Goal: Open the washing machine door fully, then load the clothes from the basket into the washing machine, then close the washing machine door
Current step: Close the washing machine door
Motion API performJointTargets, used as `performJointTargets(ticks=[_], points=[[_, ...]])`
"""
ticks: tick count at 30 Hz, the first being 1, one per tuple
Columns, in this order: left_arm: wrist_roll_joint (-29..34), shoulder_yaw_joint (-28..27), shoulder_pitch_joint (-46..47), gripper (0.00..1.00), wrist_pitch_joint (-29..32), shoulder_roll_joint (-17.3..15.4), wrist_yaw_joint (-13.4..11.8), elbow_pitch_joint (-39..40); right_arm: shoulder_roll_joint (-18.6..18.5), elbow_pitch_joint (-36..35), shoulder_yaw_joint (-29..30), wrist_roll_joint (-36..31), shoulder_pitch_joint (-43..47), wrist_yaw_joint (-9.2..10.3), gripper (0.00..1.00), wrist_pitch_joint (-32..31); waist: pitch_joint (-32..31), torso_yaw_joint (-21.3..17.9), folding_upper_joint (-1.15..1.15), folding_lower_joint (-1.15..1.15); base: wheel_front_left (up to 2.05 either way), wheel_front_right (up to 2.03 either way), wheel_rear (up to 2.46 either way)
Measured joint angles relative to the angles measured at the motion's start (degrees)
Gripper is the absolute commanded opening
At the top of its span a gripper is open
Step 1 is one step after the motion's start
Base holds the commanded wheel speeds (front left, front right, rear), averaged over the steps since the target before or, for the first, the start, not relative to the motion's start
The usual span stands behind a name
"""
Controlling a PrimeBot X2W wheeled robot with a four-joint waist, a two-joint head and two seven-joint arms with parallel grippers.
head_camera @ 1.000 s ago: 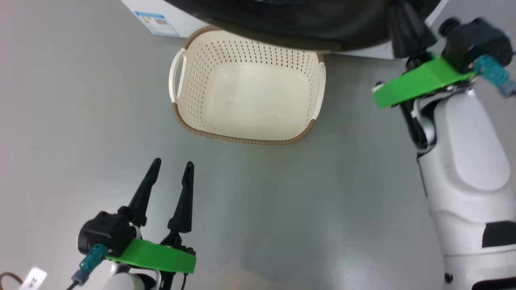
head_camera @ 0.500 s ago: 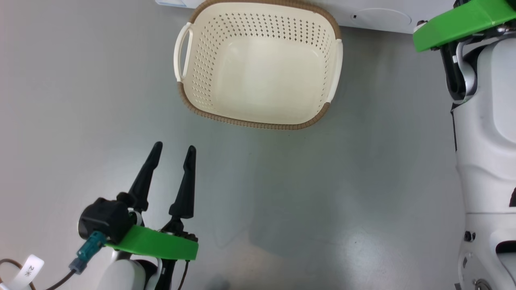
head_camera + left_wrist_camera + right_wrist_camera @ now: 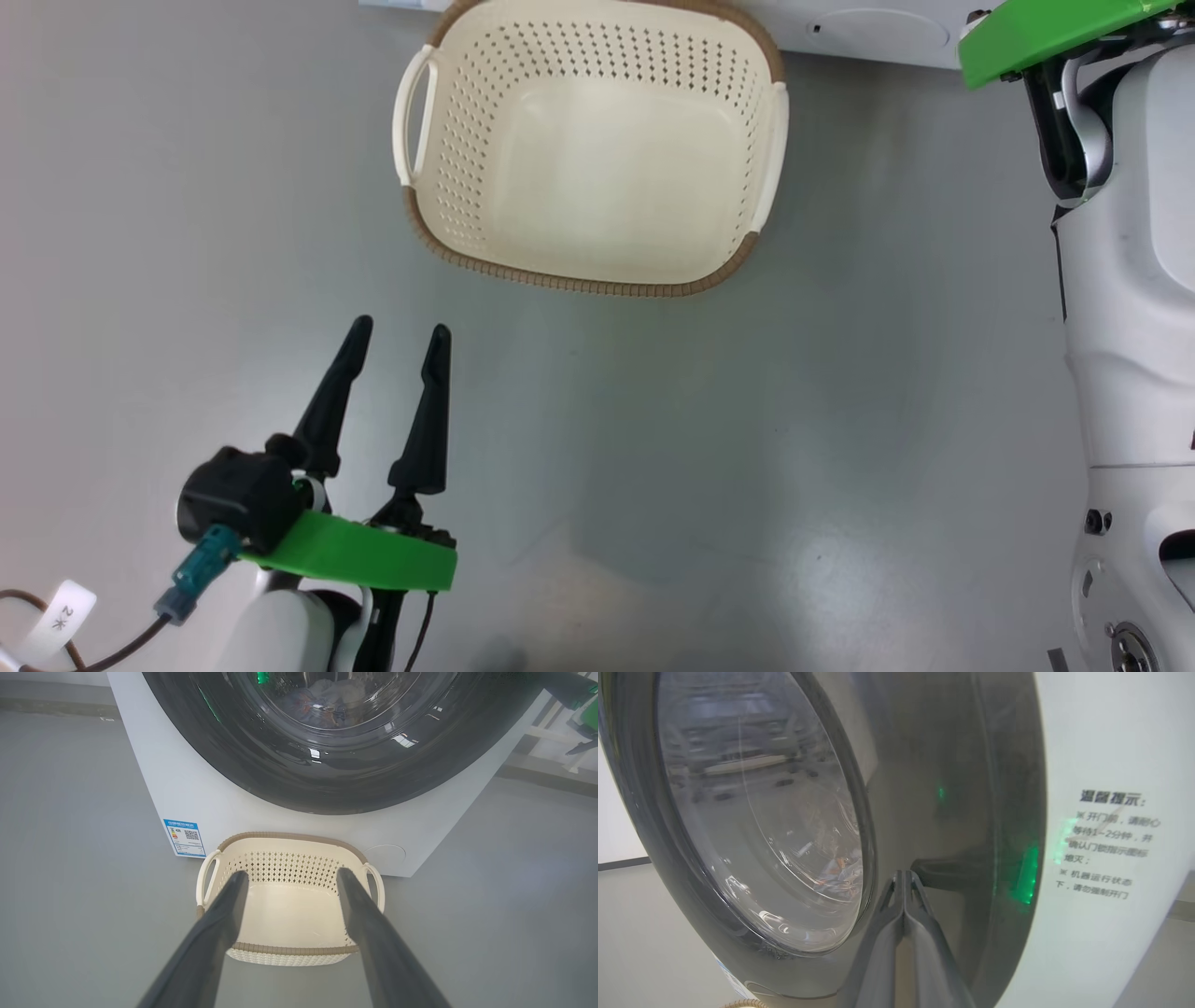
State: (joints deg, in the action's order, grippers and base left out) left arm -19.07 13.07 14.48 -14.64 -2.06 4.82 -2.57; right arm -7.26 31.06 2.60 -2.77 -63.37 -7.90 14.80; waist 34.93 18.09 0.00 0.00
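The basket (image 3: pixel 569 283) stands on the floor with nothing in it, just in front of the washing machine (image 3: pixel 210 798). The washing machine door (image 3: pixel 327 784) lies against the machine's front. Through its glass the clothes (image 3: pixel 327 695) show inside the drum, blue with orange marks. My left gripper (image 3: pixel 400 329) hovers open and unladen, short of the basket (image 3: pixel 289 948), with its fingers pointing at it. My right gripper (image 3: pixel 903 873) is shut, with its tips against the glossy black door (image 3: pixel 924 765) just right of the glass, where the clothes (image 3: pixel 838 868) show.
My right forearm (image 3: pixel 1130 327) fills the right side of the head view, beside the basket. A blue label (image 3: pixel 184 837) marks the machine's lower left corner. Grey floor spreads around the basket and the left gripper.
The head camera has tilted down: the door's lower edge has left the top of that view, and the right wrist now shows at the top right corner. The left gripper stays open.
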Motion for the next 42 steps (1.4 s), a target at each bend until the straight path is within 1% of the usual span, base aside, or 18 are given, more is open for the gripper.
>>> performJointTargets(ticks=[4, 10, 15, 18, 24, 25, 27, 28, 29, 34, 42], points=[[0.09, -0.62, -0.01, 1.00, 0.00, 0.00, 0.00, -0.05, -0.21, -0.58, -2.23, 3.42, 1.90, 0.04, 0.00, 0.00, -1.39, -0.66, 0.00, 0.00, 0.00, 0.00, 0.00], [1.16, -2.41, -0.13, 1.00, 0.00, 0.03, 0.08, -0.11, -0.52, -3.32, -7.71, 9.21, 11.57, 0.08, 0.00, -0.01, -3.96, -2.30, 0.00, 0.00, 0.00, 0.00, 0.00], [1.94, -4.50, -0.35, 1.00, 0.00, 0.05, 0.51, -0.37, -1.68, -6.82, -10.15, 13.04, 19.07, 0.08, 0.00, -0.01, -6.18, -4.18, 0.00, 0.00, 0.00, 0.00, 0.00], [3.20, -5.61, -0.60, 1.00, 0.00, 0.08, 0.66, -0.74, -2.76, -8.15, -11.22, 13.48, 23.57, 0.09, 0.00, -0.02, -7.78, -5.34, 0.00, 0.00, 0.00, 0.00, 0.00], [4.24, -8.09, -3.10, 1.00, 0.00, 0.09, 1.09, -1.78, -3.00, -10.94, -10.61, 13.79, 31.36, 0.09, 0.00, -0.05, -11.47, -7.59, 0.00, 0.00, 0.00, 0.00, 0.00], [4.25, -8.38, -3.80, 1.00, 0.00, 0.08, 1.09, -1.87, -2.71, -11.27, -10.28, 13.80, 32.68, 0.09, 0.07, -0.05, -12.13, -7.99, 0.00, 0.00, 0.00, 0.00, 0.00], [4.49, -8.93, -5.04, 1.00, 0.00, 0.08, 1.10, -2.07, -1.80, -12.14, -9.09, 13.80, 35.20, 0.09, 0.47, -0.05, -13.41, -8.79, 0.00, 0.00, 0.00, 0.00, 0.00], [4.74, -9.25, -5.63, 1.00, 0.00, 0.08, 1.13, -2.20, -1.55, -12.66, -8.87, 13.78, 36.32, 0.09, 1.00, -0.05, -14.05, -9.23, 0.00, 0.00, 0.00, 0.00, 0.00], [4.85, -9.56, -6.20, 1.00, 0.00, 0.07, 1.51, -2.22, -1.32, -13.14, -8.68, 13.76, 37.35, 0.09, 1.00, -0.05, -14.67, -9.67, 0.00, 0.00, 0.00, 0.00, 0.00], [5.26, -10.70, -8.17, 1.00, 0.00, 0.03, 1.51, -2.61, 1.12, -15.66, -5.34, 13.76, 42.68, 0.09, 1.00, -0.05, -17.86, -11.82, 0.00, 0.00, 0.00, 0.00, 0.00], [6.22, -13.49, -12.17, 1.00, 0.00, -0.08, 1.42, -2.65, 3.25, -17.40, -3.53, 13.50, 50.43, 0.09, 1.00, -0.07, -23.01, -15.23, 0.00, 0.00, 0.00, 0.00, 0.00]])
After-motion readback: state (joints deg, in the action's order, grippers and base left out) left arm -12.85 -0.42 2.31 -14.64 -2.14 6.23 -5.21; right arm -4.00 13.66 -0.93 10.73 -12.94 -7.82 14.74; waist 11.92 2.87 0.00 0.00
